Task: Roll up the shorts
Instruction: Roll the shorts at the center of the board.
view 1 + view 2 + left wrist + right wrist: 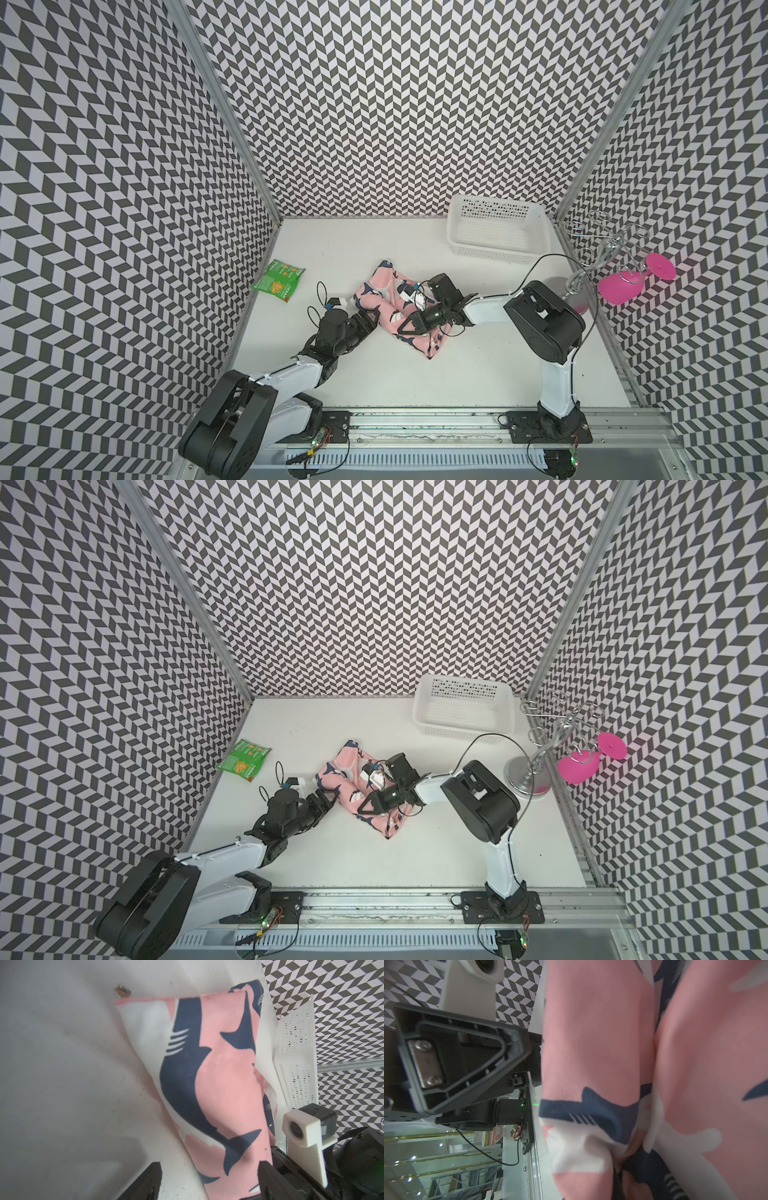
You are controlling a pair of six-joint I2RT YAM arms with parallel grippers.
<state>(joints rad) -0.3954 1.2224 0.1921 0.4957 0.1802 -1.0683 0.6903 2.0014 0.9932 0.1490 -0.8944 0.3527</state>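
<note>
1. The shorts point(380, 286), pink with navy-and-white sharks, lie bunched and partly folded on the white table point(374, 374). They sit between the two grippers, touching both.
2. The right gripper point(405, 328) lies across the top of the heap with its jaws together. In the right wrist view a fold of the fabric gathers into its dark fingers point(618, 1176), pinched there.
3. The left gripper point(208, 1169) sits at the shorts' edge on the side facing away from the right gripper. Its jaws stand well apart, and the near end of the fabric reaches into the gap between the fingertips point(154, 1172). No grip shows.
4. The two grippers are close together, tips pointing toward each other across the cloth.
5. A green snack packet point(279, 286) lies flat on the far side of the left gripper from the shorts, well apart from both.
6. A white perforated basket point(496, 239) stands beyond the right gripper, near the back wall.
7. Behind the right arm's elbow stands a silver wire rack point(598, 257). A pink plastic wine glass point(623, 284) hangs upside down on the rack.
</note>
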